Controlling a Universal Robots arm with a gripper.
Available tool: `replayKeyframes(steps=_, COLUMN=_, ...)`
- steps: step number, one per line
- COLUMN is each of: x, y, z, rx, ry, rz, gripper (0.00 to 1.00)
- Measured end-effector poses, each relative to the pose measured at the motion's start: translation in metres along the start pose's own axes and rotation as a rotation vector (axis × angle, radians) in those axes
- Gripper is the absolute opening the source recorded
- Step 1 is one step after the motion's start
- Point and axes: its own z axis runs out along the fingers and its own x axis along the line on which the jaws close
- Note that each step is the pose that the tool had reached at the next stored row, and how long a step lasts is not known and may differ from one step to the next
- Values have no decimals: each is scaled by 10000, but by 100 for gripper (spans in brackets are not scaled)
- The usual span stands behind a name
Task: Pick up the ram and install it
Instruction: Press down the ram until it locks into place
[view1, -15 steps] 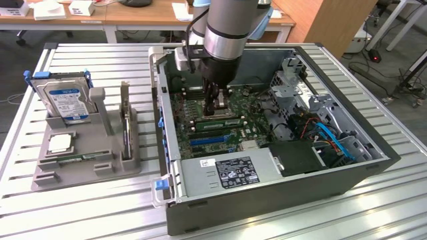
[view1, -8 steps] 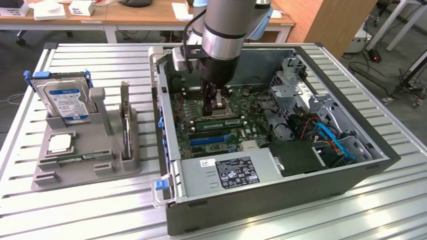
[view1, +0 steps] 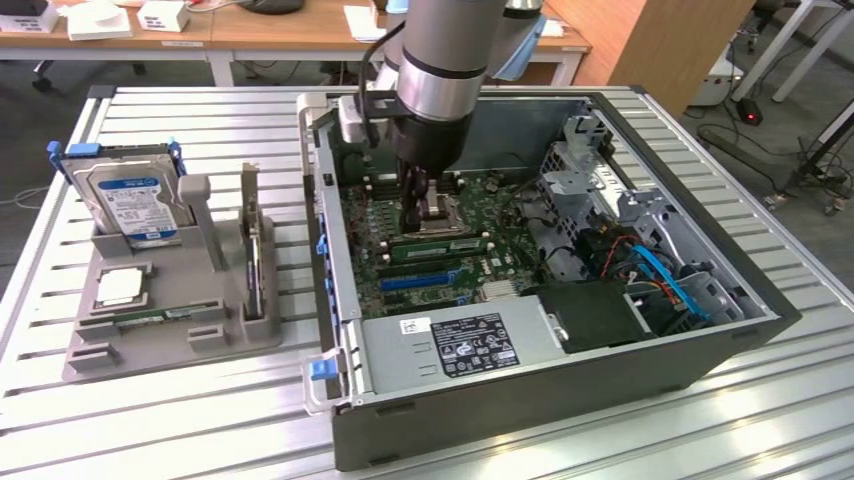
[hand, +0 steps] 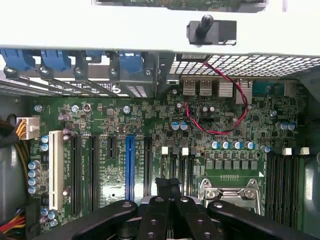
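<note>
My gripper (view1: 422, 212) reaches down inside the open computer case (view1: 350, 300), with its fingertips just above the motherboard (view1: 501, 225). A long thin green stick, the ram (view1: 434, 244), stands along the memory slots right beside the fingertips. In the wrist view the gripper (hand: 169, 186) is shut, its two black fingers pressed together over the slots (hand: 184, 162) next to the metal CPU socket (hand: 231, 191). I cannot tell whether the fingers touch the ram; nothing shows between them.
A grey holder (view1: 94, 345) on the slatted table at the exterior view's left carries a silver hard drive with a blue label (view1: 131, 200), a dark expansion card (view1: 250, 235) and a square chip (view1: 120, 288). Inside the case are a power supply (view1: 461, 345), cables (view1: 674, 280) and a drive cage (view1: 587, 165).
</note>
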Motion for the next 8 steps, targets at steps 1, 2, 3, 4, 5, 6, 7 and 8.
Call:
replayKeyframes(steps=1, x=0, y=0, z=12, rx=0, ry=0, rz=0, gripper=9)
replayKeyframes(steps=2, x=0, y=-1, z=26, rx=0, ry=0, rz=0, gripper=9)
replayKeyframes(steps=3, x=0, y=-1, z=38, rx=-1, ry=1, rz=1, gripper=9)
replayKeyframes(steps=4, x=1, y=-2, z=53, rx=0, ry=0, rz=0, gripper=9)
replayKeyframes(steps=5, x=1, y=-2, z=61, rx=0, ry=0, rz=0, gripper=9)
replayKeyframes(steps=6, x=1, y=-2, z=71, rx=0, ry=0, rz=0, gripper=9)
replayKeyframes(steps=7, x=1, y=-3, z=82, rx=-1, ry=1, rz=0, gripper=9)
replayKeyframes(steps=8, x=1, y=-3, z=93, rx=0, ry=0, rz=0, gripper=9)
